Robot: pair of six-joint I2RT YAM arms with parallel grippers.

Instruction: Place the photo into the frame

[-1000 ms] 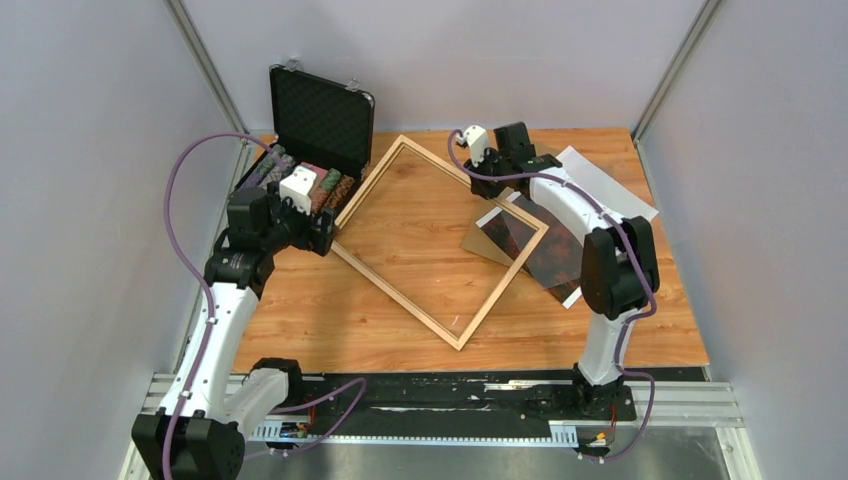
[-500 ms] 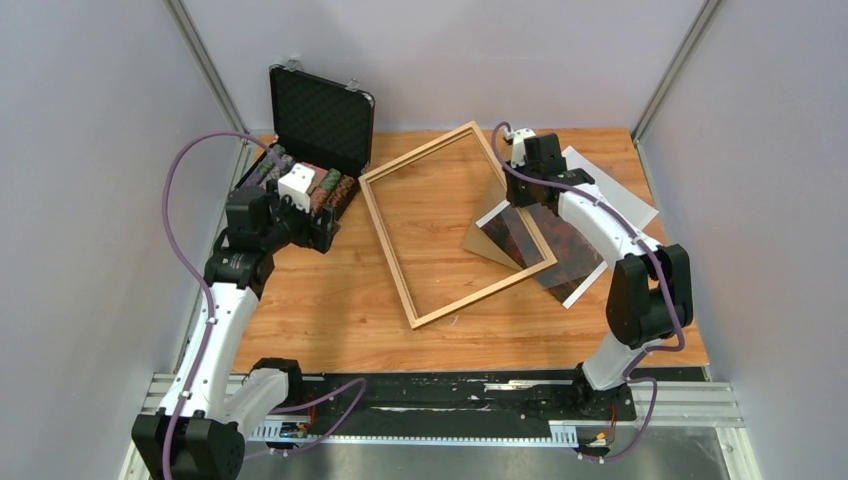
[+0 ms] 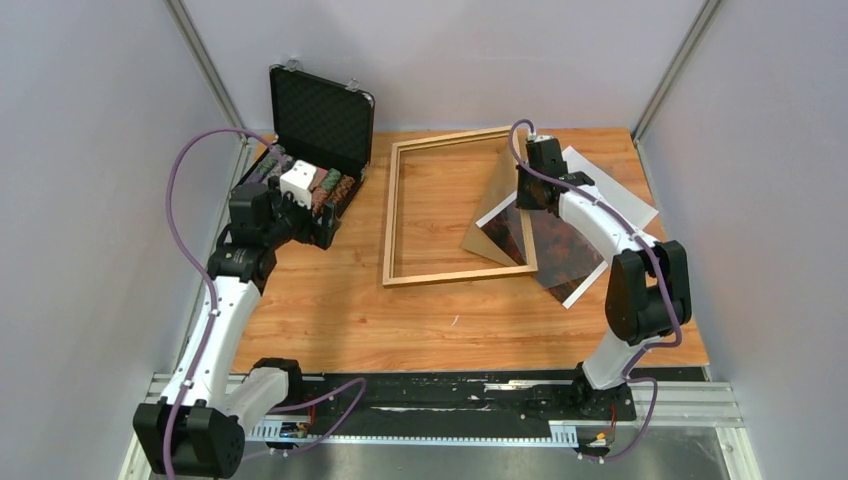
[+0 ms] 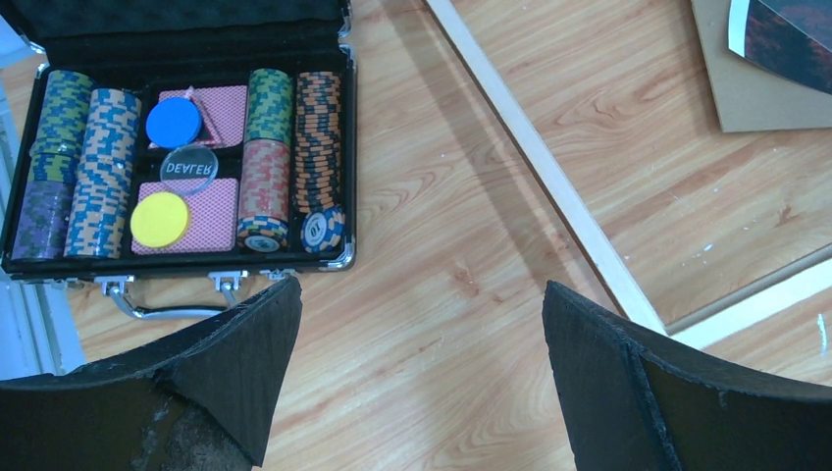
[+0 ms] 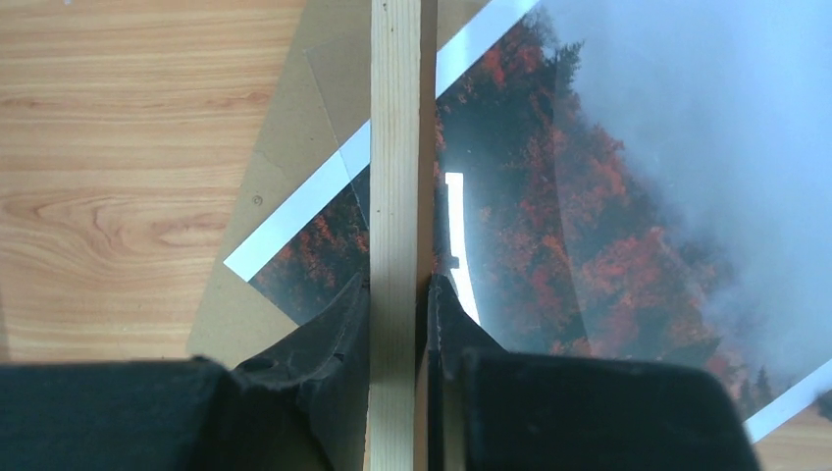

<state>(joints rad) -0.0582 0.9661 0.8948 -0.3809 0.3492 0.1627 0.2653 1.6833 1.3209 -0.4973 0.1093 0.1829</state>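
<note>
— Where's the photo (image 5: 608, 226)?
— Face up on the worktop (image 3: 400, 320), overlapping a brown backing board (image 5: 255, 196), one rail of the frame (image 3: 390, 215) crossing above it.
— Why hold the frame?
— Probably to line it up over the print. The right pincer (image 5: 397, 294) pinches that rail, arm stretched forward. The left pincer (image 4: 422, 324) hangs spread wide by the chip case (image 4: 186, 167), elbow bent.
</note>
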